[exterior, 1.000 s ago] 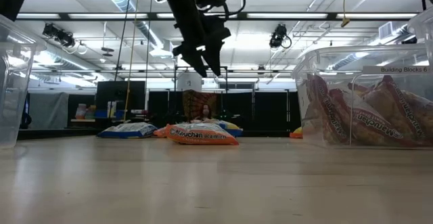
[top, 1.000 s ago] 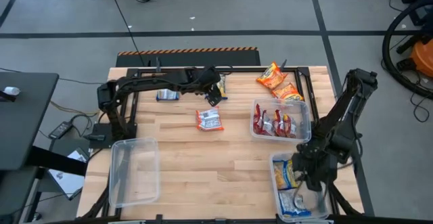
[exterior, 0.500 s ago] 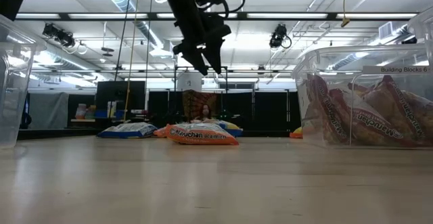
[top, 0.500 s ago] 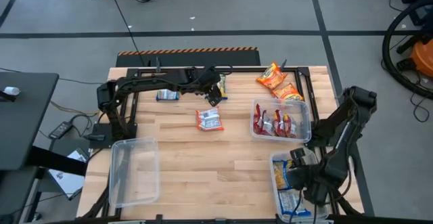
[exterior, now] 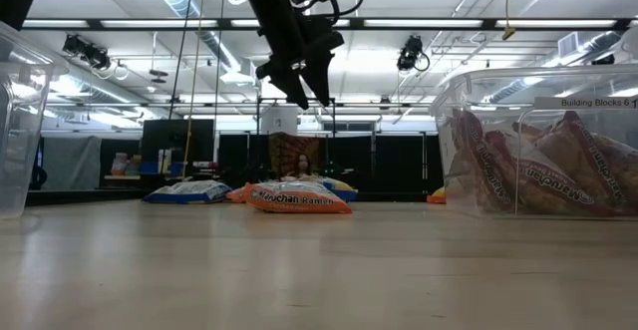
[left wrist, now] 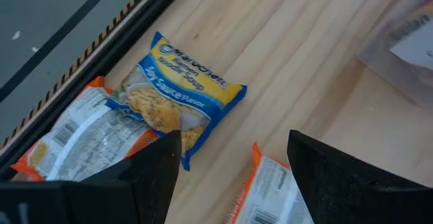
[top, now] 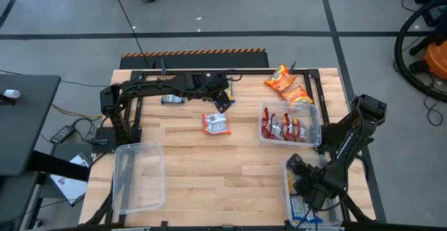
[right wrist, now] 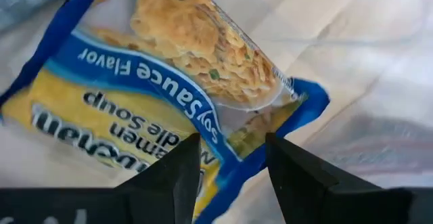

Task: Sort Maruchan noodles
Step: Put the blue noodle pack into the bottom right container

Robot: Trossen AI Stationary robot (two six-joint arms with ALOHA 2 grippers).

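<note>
So, going left to right: the clear rectangular plastic bin (top: 137,176) at the near left corner has nothing in it. The left gripper (top: 222,100) hangs over the far middle of the wooden table (top: 230,168), jaws spread wide, nothing held. Its wrist view looks down on a blue-and-yellow soy sauce ramen packet (left wrist: 179,98), lying partly over an orange-and-white packet (left wrist: 81,132). Another red-and-white packet (top: 216,123) lies alone mid-table, two orange packets (top: 288,84) at the far right, and a clear bin of red packets (top: 290,128) nearer.

The right gripper (top: 307,189) is over the near-right bin (top: 288,182), jaws fairly narrow above a blue-and-yellow packet (right wrist: 162,82); can't tell if it's gripping anything.

These packets look light, crinkly and slippery, with a brittle noodle block inside, so I'd pinch across the short sides, gently.

The wrist views and the low view show the label print. The low view shows how high the left gripper hangs over the table, which the overhead view doesn't.
</note>
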